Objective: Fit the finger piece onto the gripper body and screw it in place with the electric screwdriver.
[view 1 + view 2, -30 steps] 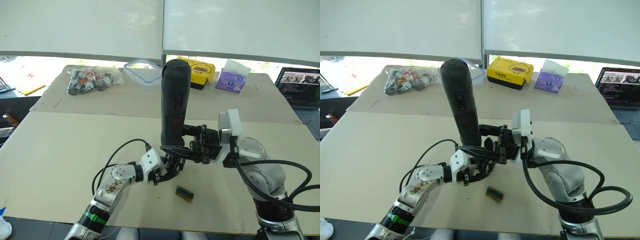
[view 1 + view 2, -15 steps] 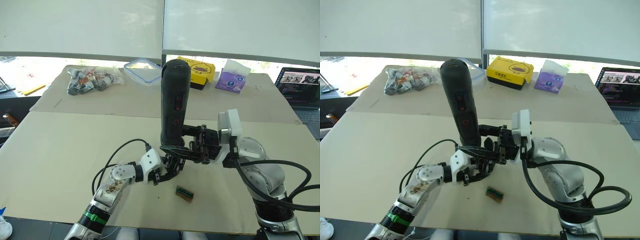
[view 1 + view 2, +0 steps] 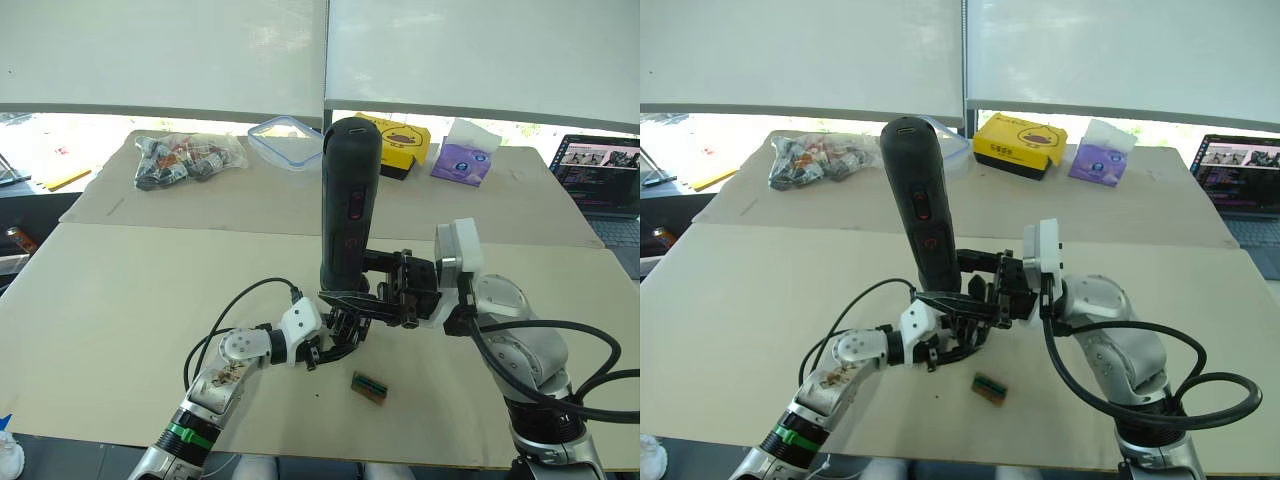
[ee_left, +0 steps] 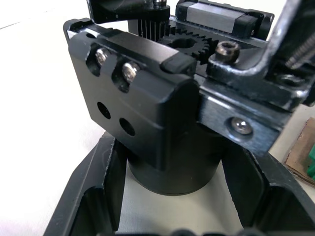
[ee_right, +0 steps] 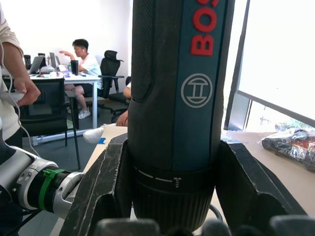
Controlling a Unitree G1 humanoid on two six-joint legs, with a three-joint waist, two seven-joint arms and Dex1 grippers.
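Nearest, a small green-and-tan block [image 3: 368, 386] lies loose on the table [image 3: 120, 300]. Just beyond it the left gripper [image 3: 335, 335] clamps the gripper body [image 4: 147, 123] at table centre. Above, the right gripper [image 3: 385, 292] grips the electric screwdriver [image 3: 346, 210], held upright over the body. This looks like the screwing step; next, the bit must seat squarely in a screw head.

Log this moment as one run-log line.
left claw: shut on gripper body | right claw: shut on electric screwdriver, upright over gripper body | small green-and-tan block: on table, untouched
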